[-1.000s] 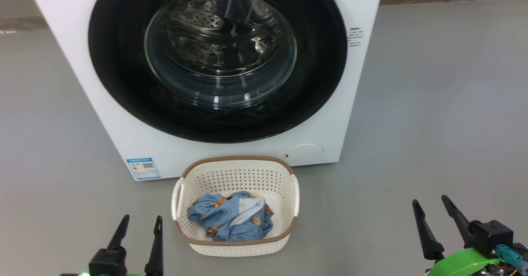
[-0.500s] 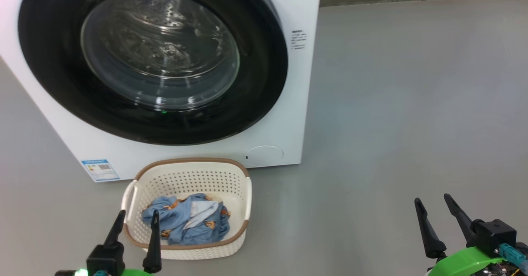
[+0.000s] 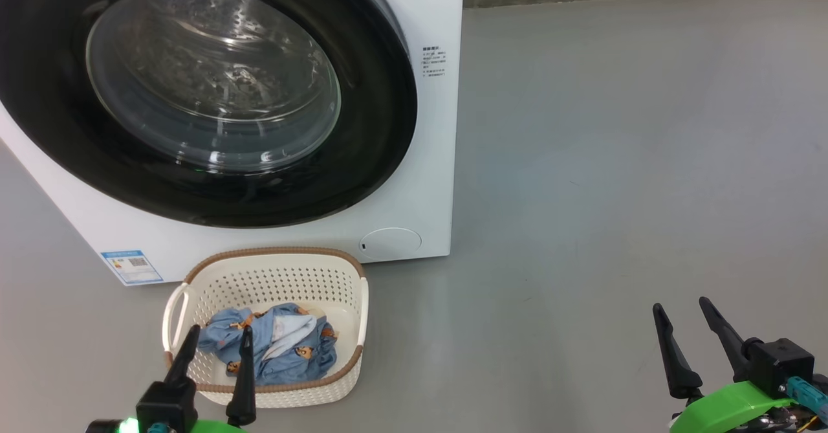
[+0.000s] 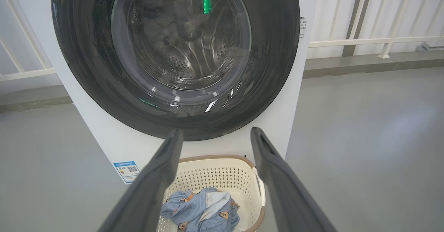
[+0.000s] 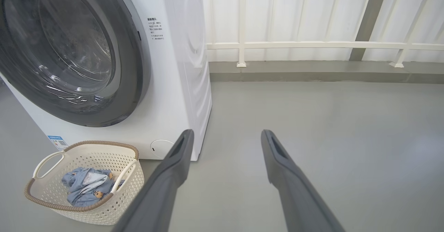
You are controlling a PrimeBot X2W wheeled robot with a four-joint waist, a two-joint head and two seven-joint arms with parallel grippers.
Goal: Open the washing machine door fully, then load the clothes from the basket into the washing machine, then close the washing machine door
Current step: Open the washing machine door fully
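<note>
The white washing machine (image 3: 427, 180) fills the upper left of the head view. Its round black-rimmed door (image 3: 362, 161) with the glass window lies flush against the front, shut. On the floor before it stands the cream basket (image 3: 272, 277) holding the light blue bear-print clothes (image 3: 284, 355). My left gripper (image 3: 218, 336) is open at the basket's near rim, empty. My right gripper (image 3: 680, 303) hangs open over bare floor far to the right. In the left wrist view the fingers (image 4: 159, 176) frame the basket (image 4: 215, 176) and clothes (image 4: 201, 211) below the door (image 4: 277, 69).
Grey floor (image 3: 614, 193) spreads wide to the right of the machine. A low kerb and white railing (image 5: 312, 45) run along the back. The blue energy sticker (image 3: 131, 266) and round service flap (image 3: 390, 242) sit low on the machine's front.
The head view has swung to the right, so the machine and basket now sit further left in it. Both grippers keep the same open pose.
</note>
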